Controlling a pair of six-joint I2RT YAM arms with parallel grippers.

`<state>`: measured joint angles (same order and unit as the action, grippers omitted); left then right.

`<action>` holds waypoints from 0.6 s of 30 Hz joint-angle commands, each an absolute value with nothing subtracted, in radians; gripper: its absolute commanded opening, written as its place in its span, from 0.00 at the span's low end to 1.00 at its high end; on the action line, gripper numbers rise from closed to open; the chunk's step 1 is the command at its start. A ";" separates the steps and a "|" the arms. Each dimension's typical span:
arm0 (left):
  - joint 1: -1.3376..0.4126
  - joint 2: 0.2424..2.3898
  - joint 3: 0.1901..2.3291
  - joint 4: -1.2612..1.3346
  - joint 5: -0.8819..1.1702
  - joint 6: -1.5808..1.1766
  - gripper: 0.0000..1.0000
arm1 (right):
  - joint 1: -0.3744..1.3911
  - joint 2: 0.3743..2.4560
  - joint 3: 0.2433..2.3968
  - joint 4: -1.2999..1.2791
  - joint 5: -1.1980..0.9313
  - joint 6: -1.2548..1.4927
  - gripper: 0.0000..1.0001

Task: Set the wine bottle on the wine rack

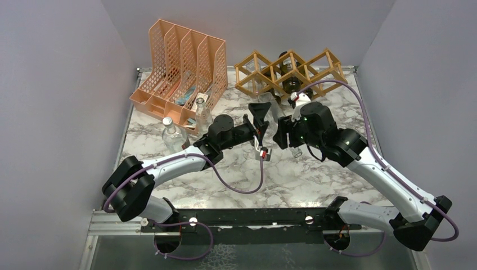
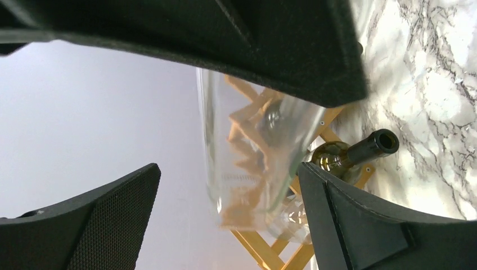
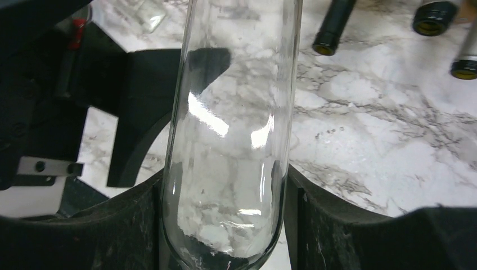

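Top: right gripper (image 1: 286, 134) clamped on clear wine bottle (image 1: 275, 112), just short of the wine rack (image 1: 289, 70). Left gripper (image 1: 260, 117) is alongside the bottle.
Left wrist: jaws spread wide, glass between them. Dark green bottle (image 2: 349, 154) sits in the rack behind.
Right wrist: both fingers (image 3: 349, 225) press the bottle's sides near its neck, over the marble table (image 3: 394, 140).

White links (image 1: 169, 163), black joints (image 1: 129, 194), purple cables (image 1: 242, 188); black left hand (image 1: 260, 117) and right hand (image 3: 225, 174).
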<state>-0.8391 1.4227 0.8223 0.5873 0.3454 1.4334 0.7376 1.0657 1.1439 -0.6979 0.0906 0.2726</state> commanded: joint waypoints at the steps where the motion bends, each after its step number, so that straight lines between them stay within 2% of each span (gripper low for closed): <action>1: -0.841 1.371 0.797 0.629 0.335 1.342 0.99 | 0.735 1.023 1.166 -0.600 0.264 0.277 0.01; 7: -0.841 1.311 0.821 0.631 0.264 0.980 0.99 | 0.733 1.042 1.203 -0.573 0.437 0.234 0.01; 11: -0.839 1.303 0.883 0.632 0.041 0.594 0.99 | 0.718 1.073 1.238 -0.554 0.523 0.196 0.01; 14: -0.836 1.297 0.915 0.629 -0.157 0.393 0.99 | 0.678 1.090 1.257 -0.526 0.530 0.167 0.01; 18: -0.827 1.255 0.896 0.624 -0.219 0.261 0.99 | 0.590 1.106 1.264 -0.508 0.486 0.152 0.01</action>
<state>-0.8368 1.3117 0.8860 0.6044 -0.0345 0.5514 0.6594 1.1019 1.2140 -0.6189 0.4488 0.1886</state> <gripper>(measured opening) 0.989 0.625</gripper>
